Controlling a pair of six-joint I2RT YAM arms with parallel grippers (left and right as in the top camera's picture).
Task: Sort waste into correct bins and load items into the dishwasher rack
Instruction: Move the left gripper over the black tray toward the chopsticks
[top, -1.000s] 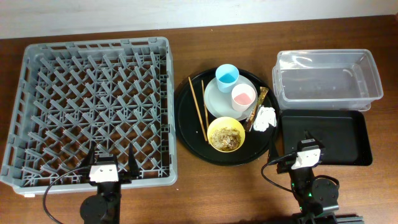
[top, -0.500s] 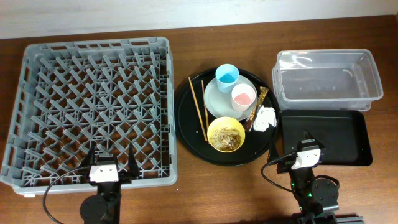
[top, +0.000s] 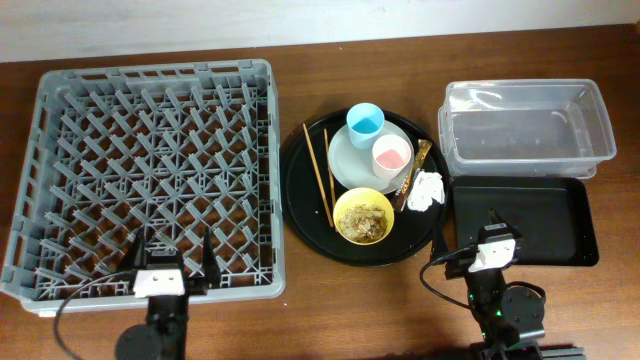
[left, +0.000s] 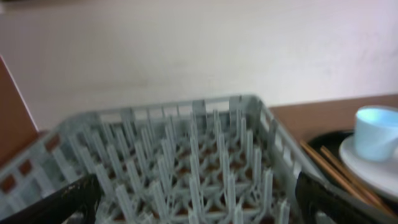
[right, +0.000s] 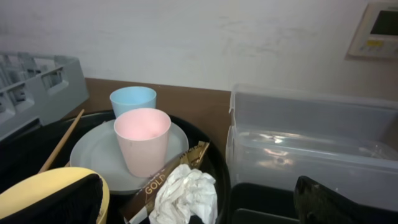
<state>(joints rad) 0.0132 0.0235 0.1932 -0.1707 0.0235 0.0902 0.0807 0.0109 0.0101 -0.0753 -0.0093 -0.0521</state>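
Evidently no sorting begun: left hand (top: 172, 256) and right hand (top: 492, 222) both spread wide, empty. Next, probably: right hand takes crumpled napkin (top: 428, 190), centre-right.

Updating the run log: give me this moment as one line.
left gripper: open, empty, at dishwasher rack near edge | right gripper: open, empty, at shallow black tray | waste, dishes: on round tray
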